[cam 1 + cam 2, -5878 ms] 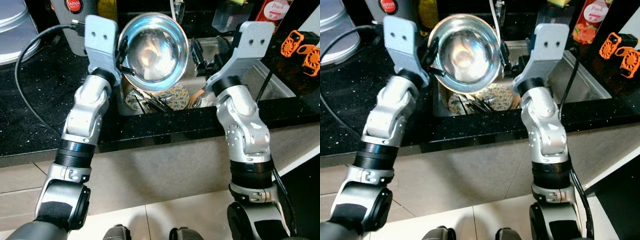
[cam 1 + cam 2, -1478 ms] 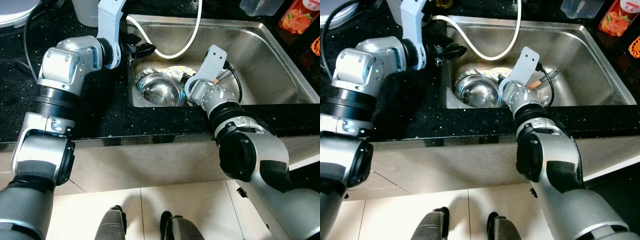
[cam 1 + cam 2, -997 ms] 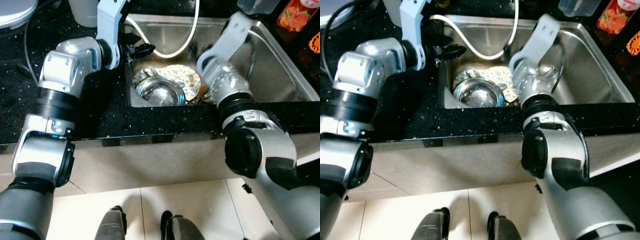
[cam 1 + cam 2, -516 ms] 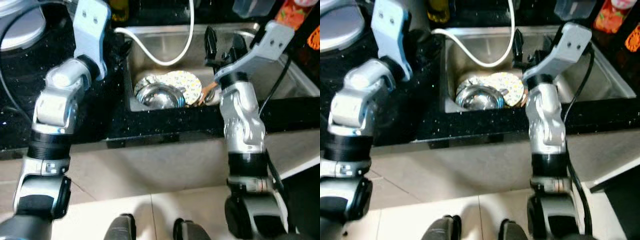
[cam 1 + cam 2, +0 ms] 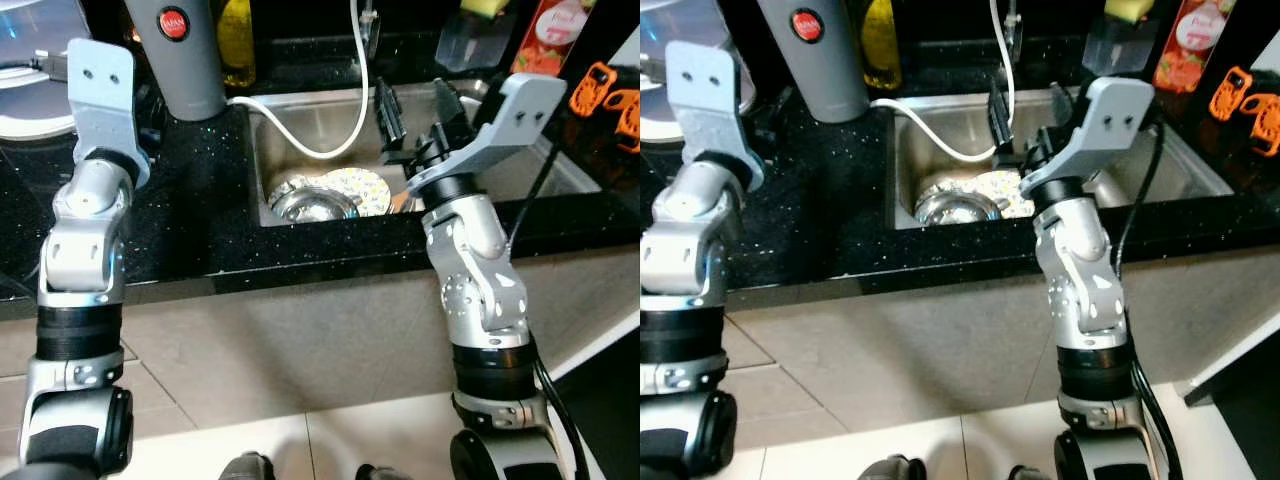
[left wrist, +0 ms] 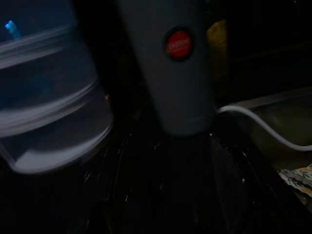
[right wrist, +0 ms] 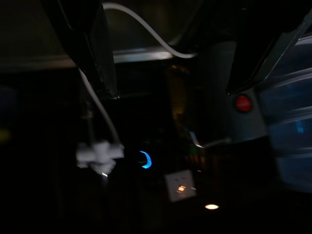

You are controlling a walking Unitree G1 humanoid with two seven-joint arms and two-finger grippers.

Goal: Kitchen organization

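Black speckled counter (image 5: 200, 230) surrounds the sink (image 5: 300, 130), where the steel bowl (image 5: 305, 203) lies beside a patterned plate (image 5: 362, 187); right gripper (image 5: 415, 105) hovers above with fingers spread, holding nothing; left gripper's state I cannot tell

Both silver arms stand raised, forearms upright and wrists bent forward. The right gripper (image 5: 415, 105) is held high with its two black fingers (image 7: 95, 48) spread wide apart, empty. The left arm (image 5: 85, 220) rises at the robot's left side, its grey wrist plate uppermost, fingers hidden behind it
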